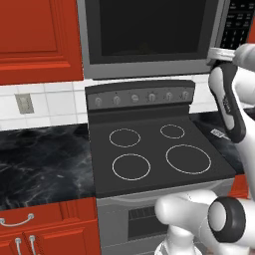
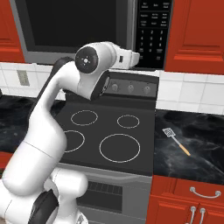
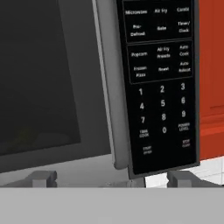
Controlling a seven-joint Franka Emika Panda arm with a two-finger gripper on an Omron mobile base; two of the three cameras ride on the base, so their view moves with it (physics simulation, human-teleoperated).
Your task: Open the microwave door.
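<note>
Claw (image 3: 113, 178) spread wide, holding nothing — handle (image 3: 114, 87) straight ahead of it on the microwave door (image 3: 48, 83).

**White arm, dark joints**

The arm (image 2: 43, 144) is glossy white, built of thick rounded segments; a fat curved link rises from a bulbous base shell; dark grey bands ring the joints, and a dark strip runs down the side of the forearm (image 1: 230, 107); one joint ends in a round dark cap (image 2: 87, 61) with a small white centre mark; another cap (image 1: 226, 219) is pale grey inside a black ring; the gripper (image 3: 113, 178) has two small grey blocky fingertips (image 3: 41, 178).
</note>
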